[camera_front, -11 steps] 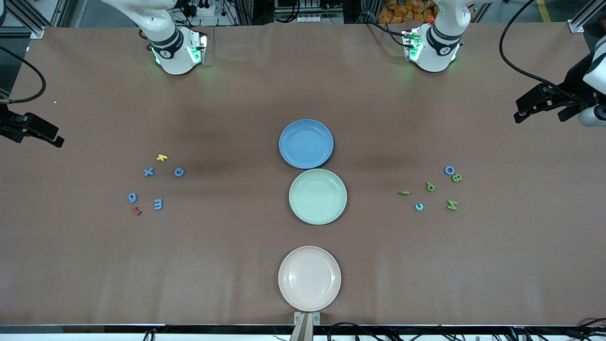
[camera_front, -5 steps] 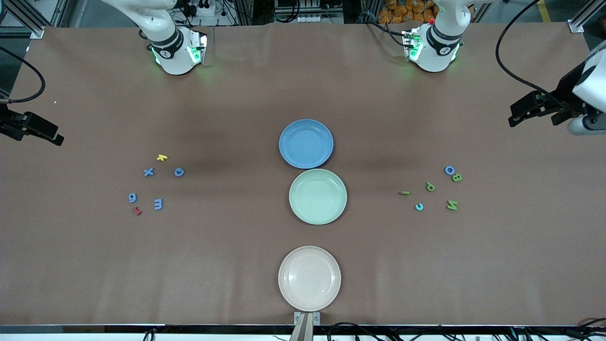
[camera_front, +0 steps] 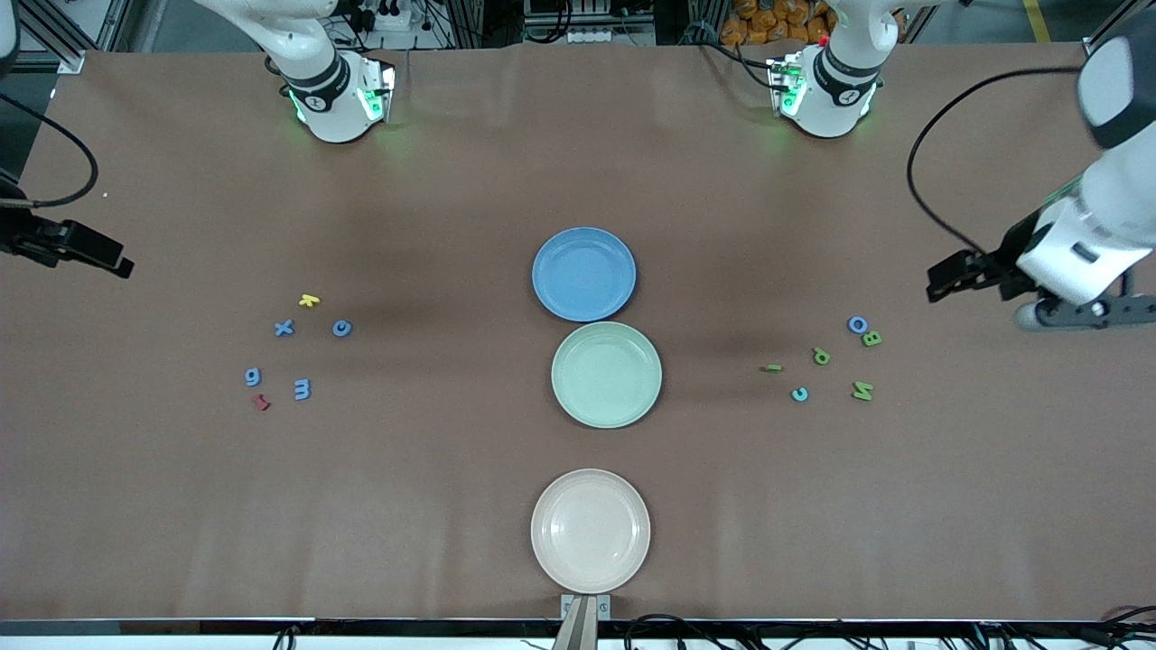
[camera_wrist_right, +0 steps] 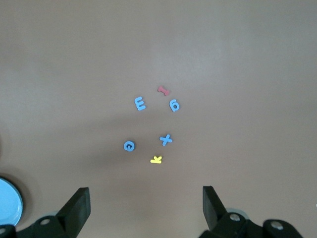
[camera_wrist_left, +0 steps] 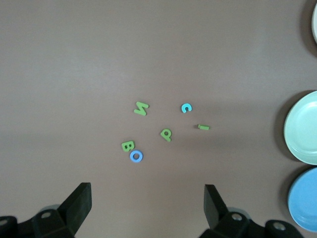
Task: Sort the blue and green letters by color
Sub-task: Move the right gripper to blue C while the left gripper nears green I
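1. Two tools are up in the air with nothing in them. The left tool [camera_front: 944, 280] hangs over bare table at the left arm's end, near the blue O. The right tool [camera_front: 113, 262] hangs over the table [camera_front: 452, 506] at the right arm's end, well apart from its letters.
2. Each wrist view shows what the front view cannot: the left tool [camera_wrist_left: 147, 203] and the right tool [camera_wrist_right: 146, 201] both have their fingers spread wide, empty, touching nothing.
3. Only the left wrist view makes the green letters at that arm's end readable: a B [camera_wrist_left: 127, 146] touching the blue O [camera_wrist_left: 136, 156], a P [camera_wrist_left: 166, 134], an N [camera_wrist_left: 141, 107] and a small bar-shaped piece [camera_wrist_left: 203, 127], with a lighter turquoise C [camera_wrist_left: 185, 107] among them.
4. Four blue letters lie at the right arm's end in the right wrist view: an E [camera_wrist_right: 140, 103], a g [camera_wrist_right: 174, 105], an X [camera_wrist_right: 166, 140] and a c [camera_wrist_right: 128, 146], with a dark red letter [camera_wrist_right: 163, 90] and a yellow K [camera_wrist_right: 156, 159] beside them.
5. The front view shows all three plates in a row mid-table, all empty: a blue plate [camera_front: 583, 273] farthest from the camera, a pale green plate [camera_front: 606, 374] touching it, and a cream plate [camera_front: 590, 530] nearest, apart from the others.
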You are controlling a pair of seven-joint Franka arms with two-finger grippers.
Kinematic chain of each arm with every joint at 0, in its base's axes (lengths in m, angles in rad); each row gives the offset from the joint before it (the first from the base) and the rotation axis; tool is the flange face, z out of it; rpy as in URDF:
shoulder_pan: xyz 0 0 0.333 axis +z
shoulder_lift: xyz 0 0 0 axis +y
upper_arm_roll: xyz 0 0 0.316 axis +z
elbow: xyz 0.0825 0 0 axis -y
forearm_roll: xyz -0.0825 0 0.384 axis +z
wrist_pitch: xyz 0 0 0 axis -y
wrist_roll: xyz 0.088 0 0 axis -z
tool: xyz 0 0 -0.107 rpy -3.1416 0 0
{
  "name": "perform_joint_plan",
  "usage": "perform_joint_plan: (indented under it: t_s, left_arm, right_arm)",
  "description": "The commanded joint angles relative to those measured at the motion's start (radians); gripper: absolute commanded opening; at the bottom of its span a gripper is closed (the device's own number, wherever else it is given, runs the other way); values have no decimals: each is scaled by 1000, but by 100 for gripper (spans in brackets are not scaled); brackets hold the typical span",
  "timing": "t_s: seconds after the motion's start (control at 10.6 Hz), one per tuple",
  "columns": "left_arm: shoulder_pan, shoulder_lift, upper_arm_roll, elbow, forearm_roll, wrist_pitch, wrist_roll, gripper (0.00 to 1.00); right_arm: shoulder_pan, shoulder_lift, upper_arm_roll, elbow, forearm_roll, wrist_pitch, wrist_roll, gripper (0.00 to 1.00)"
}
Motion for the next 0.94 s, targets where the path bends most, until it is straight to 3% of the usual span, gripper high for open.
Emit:
perform_joint_plan:
  t_s: [0.0, 0.28, 0.47, 0.85]
  left_arm:
    - [-10, 43, -39, -91, -13, 125, -11, 100]
    - [-25, 131, -52, -117, -14, 225, -26, 100]
    - [-67, 137, -52, -174, -16, 311, -88, 100]
    - [-103, 178, -50, -257, -13, 459, -93, 98]
  right_arm:
    - [1, -17, 13, -149, 18, 100, 140, 100]
    - [9, -9, 109, -356, 15, 365, 349, 100]
    - [8, 9, 146, -474, 13, 534, 394, 100]
    - [5, 162, 185, -584, 2, 748, 367, 100]
